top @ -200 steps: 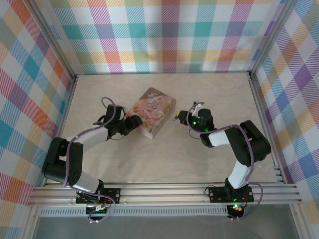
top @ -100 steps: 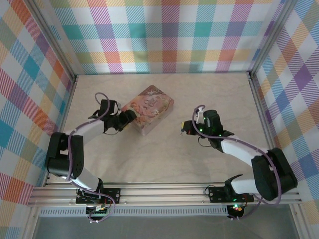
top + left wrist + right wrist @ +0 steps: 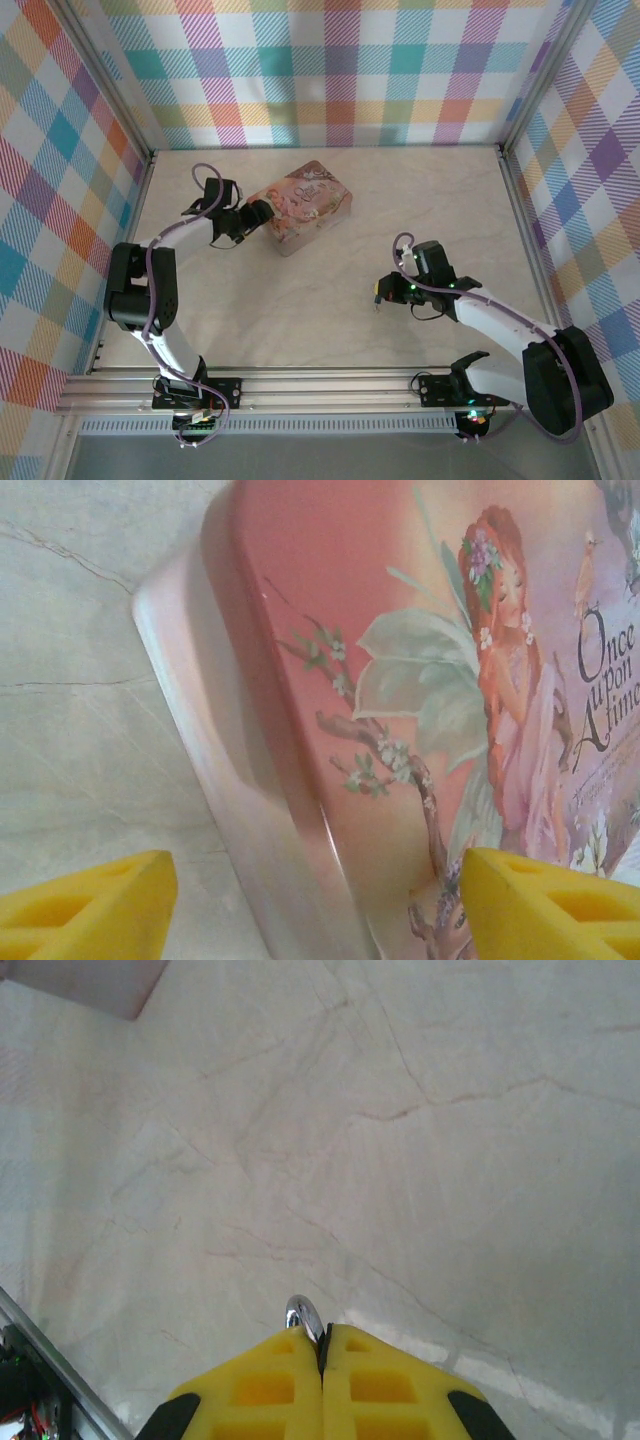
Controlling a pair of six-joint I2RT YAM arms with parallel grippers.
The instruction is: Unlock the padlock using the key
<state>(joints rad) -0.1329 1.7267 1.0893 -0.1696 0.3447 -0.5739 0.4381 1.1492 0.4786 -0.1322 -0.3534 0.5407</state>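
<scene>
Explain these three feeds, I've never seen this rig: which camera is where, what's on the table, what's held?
Two robot arms are bolted at the near edge of a marbled table. The top view looks down from above and behind them; the other two ride the wrists, yellow fingers at the bottom. A pink tin lies on the table. The left gripper is open, fingers above the tin's edge. The right gripper is shut on a silvery metal piece; too little shows to name it.
</scene>
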